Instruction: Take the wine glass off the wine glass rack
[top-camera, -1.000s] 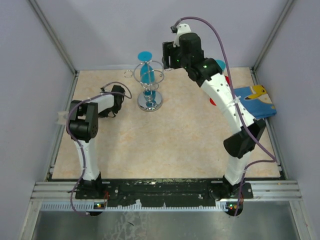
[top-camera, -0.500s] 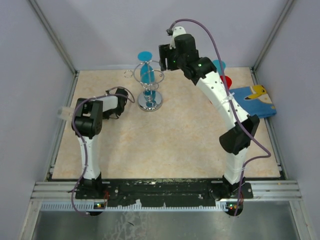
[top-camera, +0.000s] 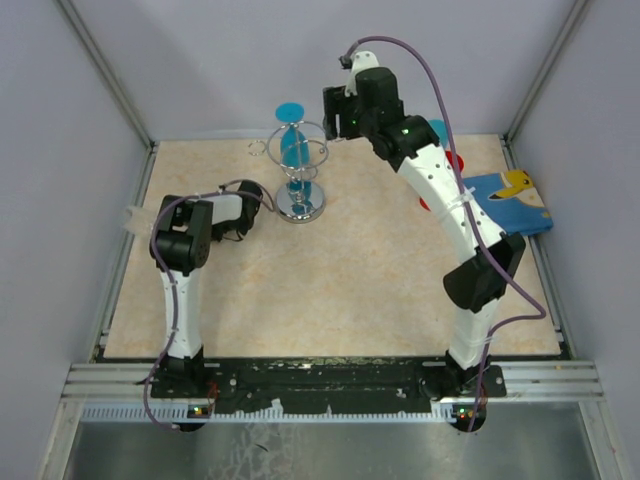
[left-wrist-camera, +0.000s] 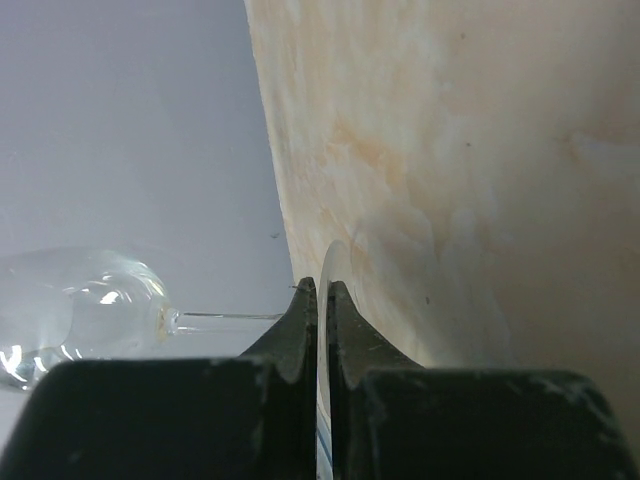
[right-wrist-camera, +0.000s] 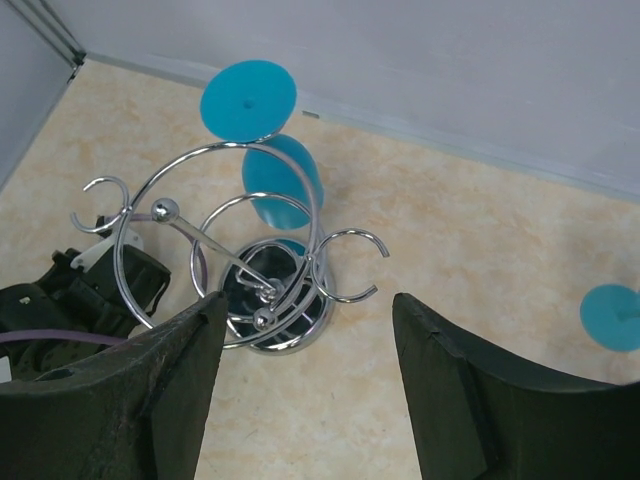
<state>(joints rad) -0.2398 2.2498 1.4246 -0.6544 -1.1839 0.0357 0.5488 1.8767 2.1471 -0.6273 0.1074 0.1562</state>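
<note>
Left tool (left-wrist-camera: 321, 292): pressed together, pinching the thin foot of a clear wine glass (left-wrist-camera: 80, 310). Stem and bowl stick out sideways, low over the desk (left-wrist-camera: 480, 200). No rack wire shows in the left wrist view, so I read that glass as already free. From overhead the tool's fingers sit well to the left of the rack base.

Wine glass rack (right-wrist-camera: 285, 310): upright at the back of the desk. A blue wine glass (right-wrist-camera: 283, 180) hangs in it upside down, foot on top of the wire ring and bowl inside the loops.

Right tool (right-wrist-camera: 308, 300): spread, nothing between the fingers, hovering above and to the right of the rack and looking down on it.

Far right: a blue disc (right-wrist-camera: 612, 315) on the desk. Can't tell what it belongs to.

Step, my read: setting the clear glass down on the desk with the left tool. Next move: open the left tool to let go of the clear glass, and keep the right tool where it is. Keep the left tool clear of the base.
</note>
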